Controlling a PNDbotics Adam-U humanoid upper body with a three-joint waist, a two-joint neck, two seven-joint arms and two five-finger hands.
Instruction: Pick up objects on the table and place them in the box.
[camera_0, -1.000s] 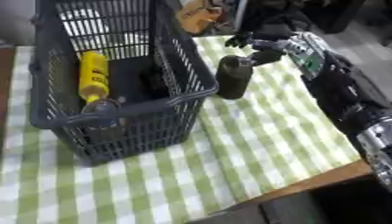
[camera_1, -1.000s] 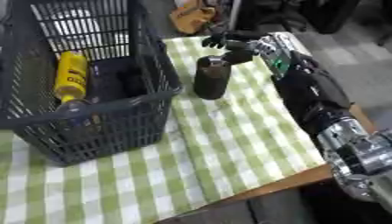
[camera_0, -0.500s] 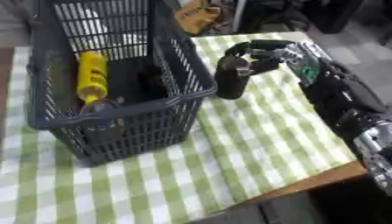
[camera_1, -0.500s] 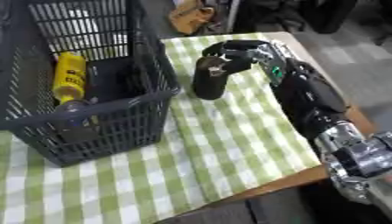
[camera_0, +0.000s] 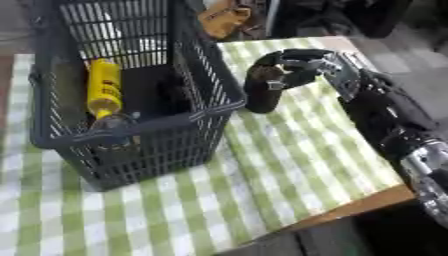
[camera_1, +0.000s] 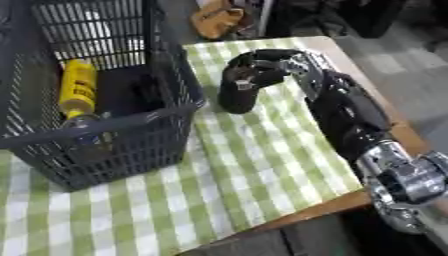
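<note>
- Right robot hand (camera_0: 302, 65) is now getting into place round the top of the dark brown bottle (camera_0: 262, 92); a second ago it was hovering spread-fingered just off the bottle's far side, half a second ago the fingers were just reaching the cap.
- Fingers (camera_1: 262, 59) and thumb are reaching over the bottle's upper end from the right, but the hand is still open and does not yet have hold of the bottle.
- Bottle is standing upright on the green-checked cloth (camera_0: 289, 150), just beside the right wall of the basket (camera_0: 210, 102), near the middle of the bench; its base is looking unmoved across the earlier pictures, so no lift yet.
- Basket, dark plastic mesh, is sitting on the left half of the bench and already holding a yellow bottle (camera_0: 104, 90) lying along its left side, plus a darker item in the middle that I cannot make out.
- Left robot hand is not showing in either view.
- Meaning for the task: reach phase is still going on and the grasp has not begun; what is remaining, as I judge it, is gripping the bottle, lifting it above the basket rim and carrying it left to drop inside.
- Risk: a top-end grip on a tall bottle could be letting it swing or clip the rim.
</note>
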